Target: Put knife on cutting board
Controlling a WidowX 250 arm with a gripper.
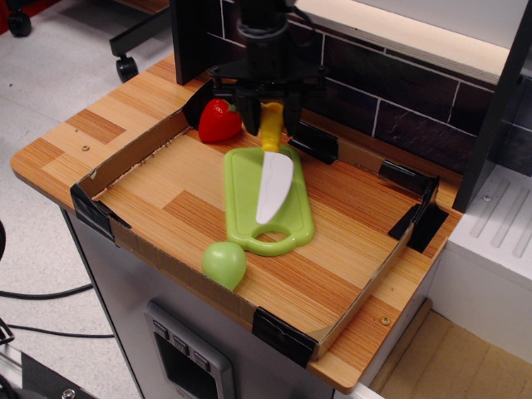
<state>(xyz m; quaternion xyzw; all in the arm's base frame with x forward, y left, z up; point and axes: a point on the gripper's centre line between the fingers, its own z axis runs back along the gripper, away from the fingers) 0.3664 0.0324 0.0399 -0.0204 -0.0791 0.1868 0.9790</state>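
The light-green cutting board (246,220) lies flat in the middle of the wooden tray, its handle hole toward the front. My gripper (270,118) hangs over the board's far end and is shut on the yellow handle of the knife (273,181). The knife's white blade slopes down and forward over the board, its tip near the board's surface above the handle hole. I cannot tell whether the tip touches the board.
A red toy strawberry (219,121) sits at the tray's back left, just left of my gripper. A round pale-green toy fruit (224,263) lies at the front rim. The cardboard-walled tray (125,240) has black corner clips. A dark tiled wall (391,91) stands behind.
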